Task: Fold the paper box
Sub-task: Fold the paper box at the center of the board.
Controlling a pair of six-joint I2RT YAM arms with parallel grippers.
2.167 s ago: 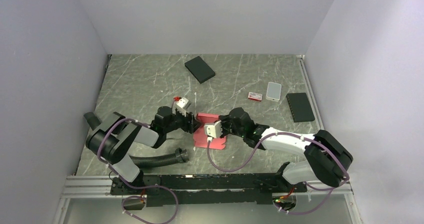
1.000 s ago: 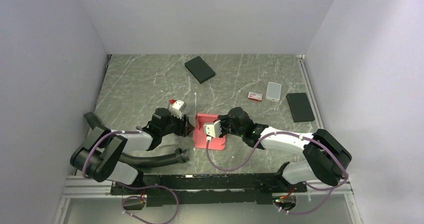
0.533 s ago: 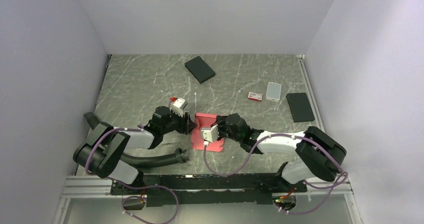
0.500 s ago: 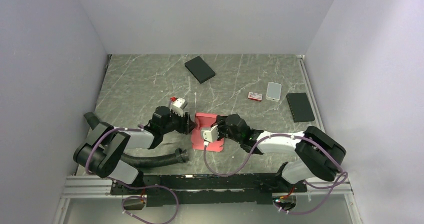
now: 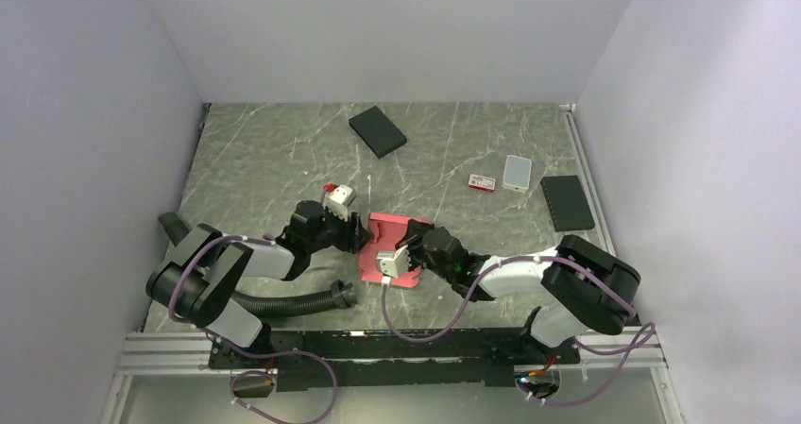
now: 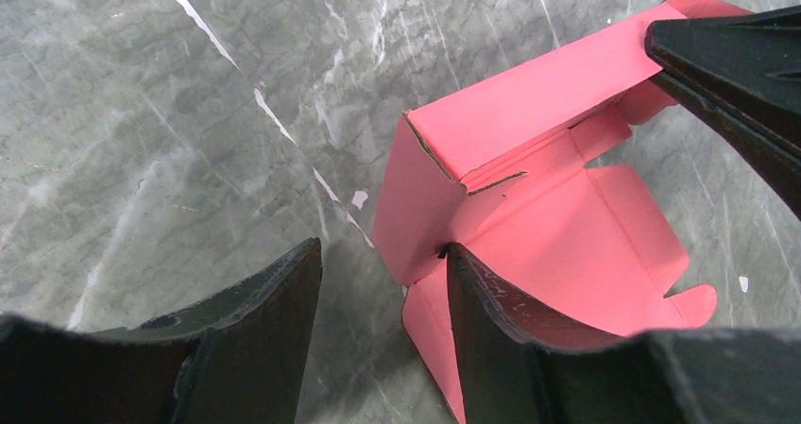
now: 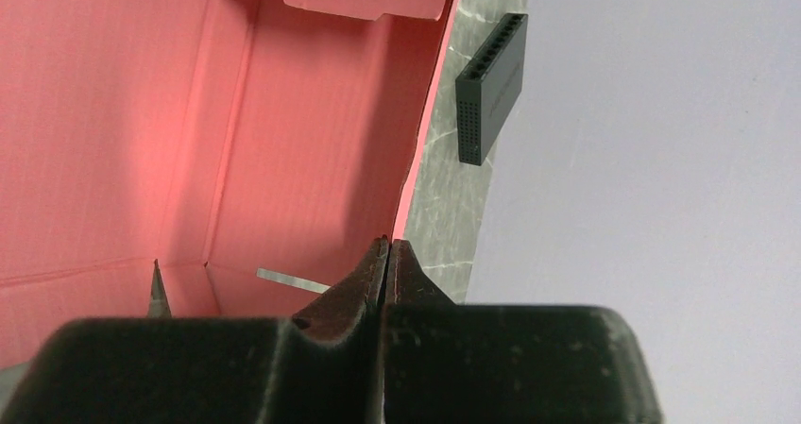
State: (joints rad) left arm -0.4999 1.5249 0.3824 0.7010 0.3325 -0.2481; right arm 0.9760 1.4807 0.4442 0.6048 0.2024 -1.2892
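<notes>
Setting: grey marble table (image 5: 264, 160) boxed in by pale lilac walls, seen from above.
Top view, box: the paper box (image 5: 401, 228), pinkish-red card, sits part-folded near the table's middle, between both grippers.
Top view, left gripper: the left gripper (image 5: 358, 233) meets the box's left edge.
Top view, right gripper: the right gripper (image 5: 383, 267) reaches over the box's right side to its far wall. Its white camera mount leaves the fingers in sight.
Top view, change: the right gripper has turned a little but barely shifted. The left gripper, which had drawn back a little, is still at the left edge.
Top view, elsewhere: a black flat box (image 5: 378, 131) lies far back and a red-and-white carton (image 5: 482, 182) far right, both well apart from the work.
Left wrist view: the fingers (image 6: 255, 330) stand apart, one outside and one inside a raised end wall, straddling it without pinching. The right gripper's dark tip touches the end of the adjoining raised wall.
Right wrist view: the fingers (image 7: 364, 273) are pressed together on a pink wall's rim. The box's ribbed inside fills the left of the view.
Meaning: both arms now seem to brace one corner. Two walls are up and other flaps still lie flat, so folding looks partway done.
</notes>
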